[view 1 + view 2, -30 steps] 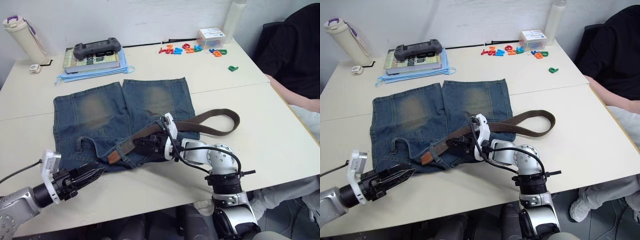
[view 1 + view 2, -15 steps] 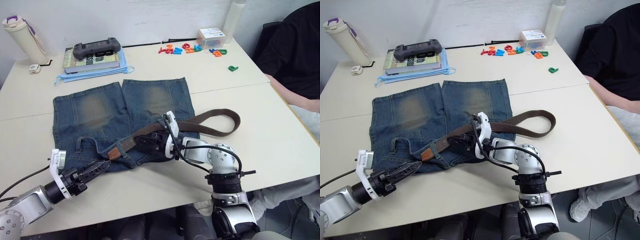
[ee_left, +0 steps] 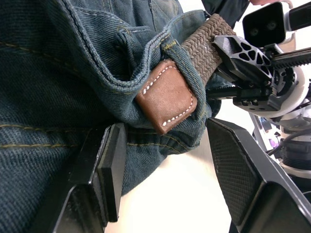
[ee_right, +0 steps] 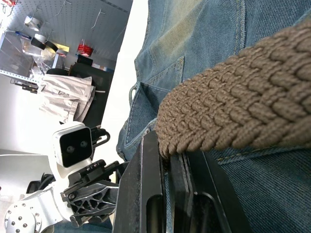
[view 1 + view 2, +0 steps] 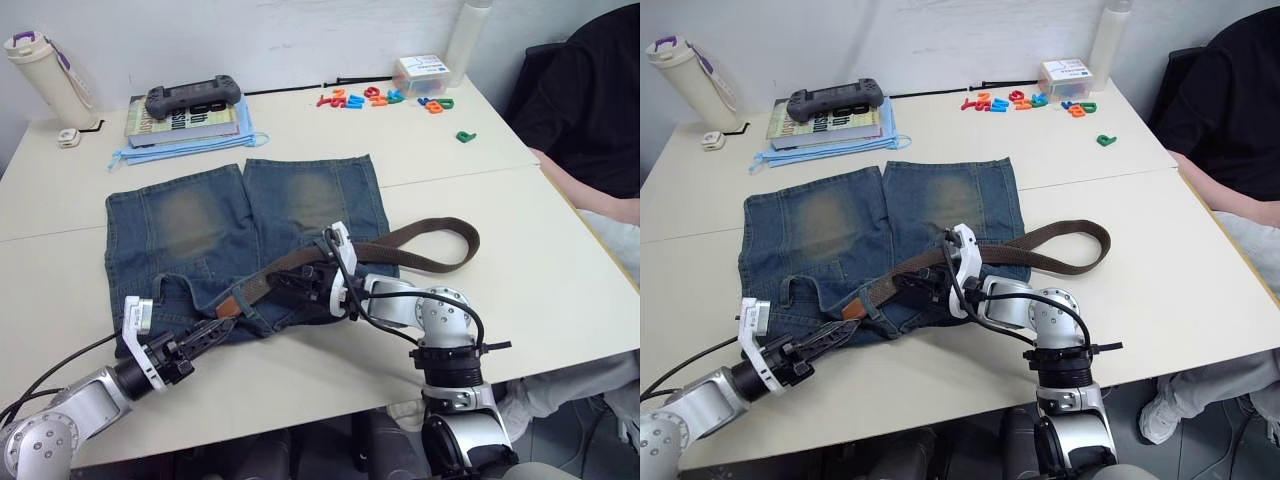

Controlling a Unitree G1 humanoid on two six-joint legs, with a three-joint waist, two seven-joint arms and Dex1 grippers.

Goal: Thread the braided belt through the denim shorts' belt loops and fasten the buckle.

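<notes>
Now the braided belt [image 5: 420, 245] lies across the denim shorts [image 5: 200, 240], its tan tip [image 3: 166, 97] poking out of a belt loop [image 3: 187, 73]. The right gripper [image 5: 290, 290] pinches the strap; the left gripper [image 3: 163, 160], spread wide, should close squarely on the tip and draw leftward.

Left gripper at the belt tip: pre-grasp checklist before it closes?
1. Left gripper open: ok, fingers spread just short of the tan leather tip.
2. Tip through a belt loop: ok, it pokes out past the denim strip.
3. Tip between the fingers: not ok, it sits beyond the fingertips.
4. Denim clear of the closing path: not ok, a fold of the denim shorts lies between the fingers.
5. Right gripper holding the braided belt: ok, shut on the strap behind the loop.
6. Buckle position: cannot tell.
</notes>
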